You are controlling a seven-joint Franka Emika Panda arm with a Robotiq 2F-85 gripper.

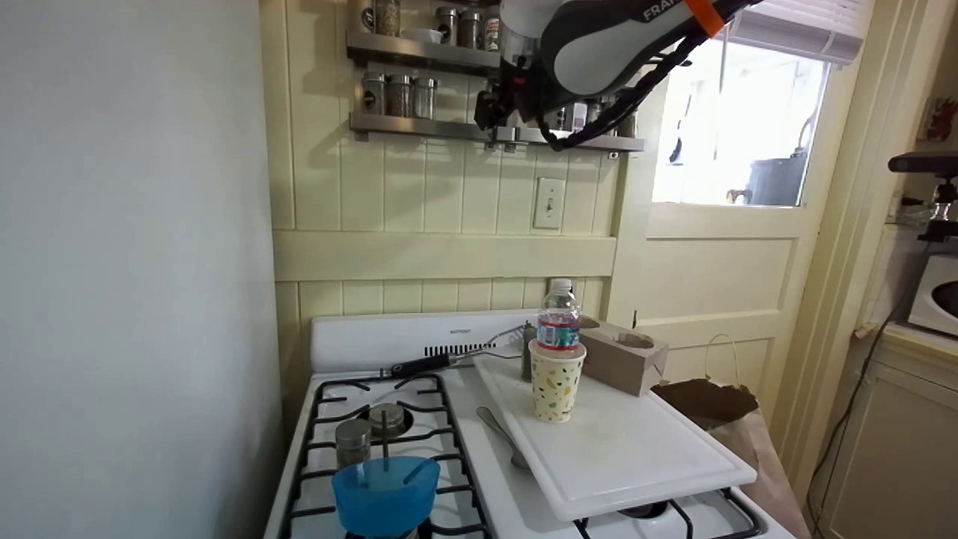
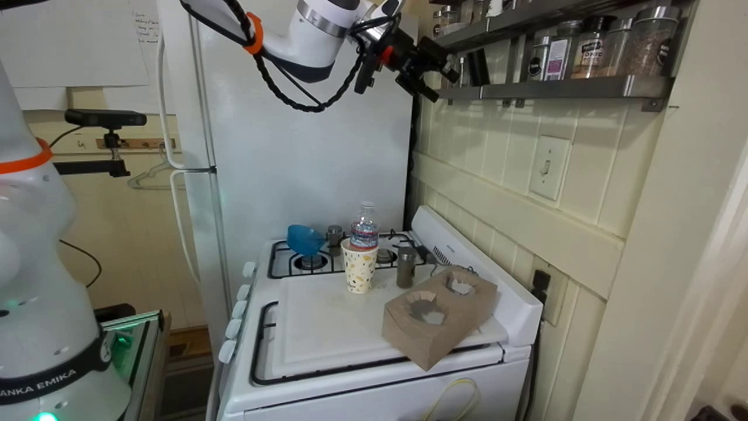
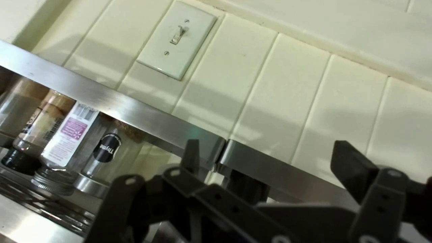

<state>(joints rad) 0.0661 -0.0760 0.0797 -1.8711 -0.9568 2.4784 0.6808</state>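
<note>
My tool [image 3: 266,148] is spread wide near the shelf [image 3: 287,171], nothing gripped yet; the thyme jar [image 3: 107,148] sits left in the wrist view.

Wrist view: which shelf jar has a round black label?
The Thyme jar, rightmost of the labelled jars there; the white-labelled jar beside it shows a pink patch instead.

End effector [image 3: 268,155], fingers [image 3: 351,168] apart, before metal shelving [image 3: 111,104] (a Thyme jar [image 3: 107,151] on it)
</note>
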